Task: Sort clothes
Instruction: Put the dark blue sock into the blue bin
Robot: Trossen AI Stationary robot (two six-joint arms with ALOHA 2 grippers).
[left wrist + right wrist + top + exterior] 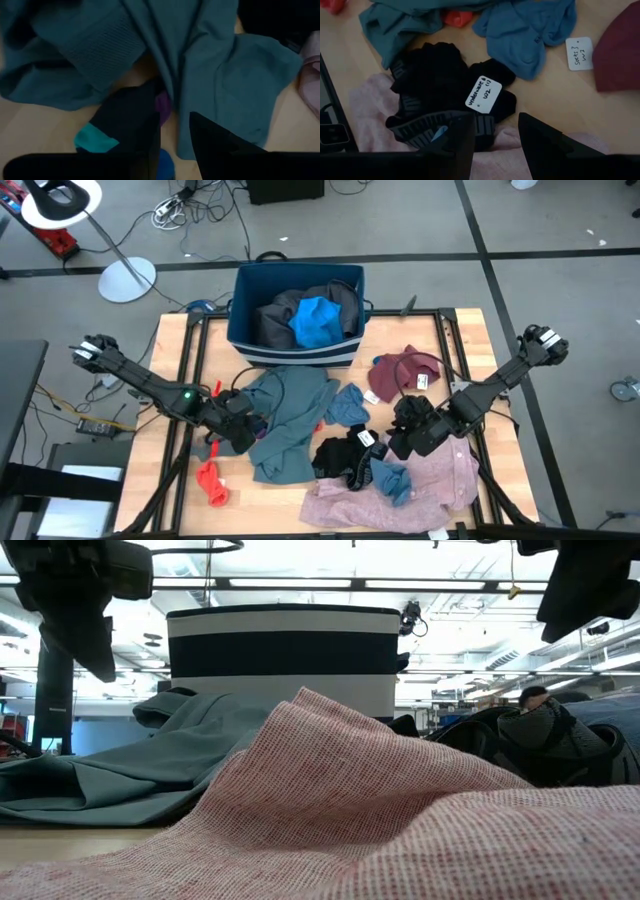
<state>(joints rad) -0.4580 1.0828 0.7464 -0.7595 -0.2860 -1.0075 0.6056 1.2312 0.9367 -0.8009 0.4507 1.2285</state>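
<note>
Clothes lie spread over the wooden table. A teal-grey shirt [285, 415] is left of centre, and a black piece with a paper tag [440, 85] rests partly on the large pink shirt [420, 485]. Farther off lie a blue piece [347, 405], a maroon piece [400, 372] and a small red piece [212, 480]. My left gripper [174, 120] hangs open over the teal-grey shirt's left edge, above a dark sock with a teal toe [120, 120]. My right gripper [496, 120] hangs open above the black piece, where it meets the pink shirt. Neither gripper holds anything.
A dark blue bin with white stripes [240, 300] stands at the table's far edge, with dark grey and bright blue clothes inside. A small blue piece [392, 478] lies on the pink shirt. White paper tags [580, 52] lie by the clothes. Black frame rails [190, 350] border the table.
</note>
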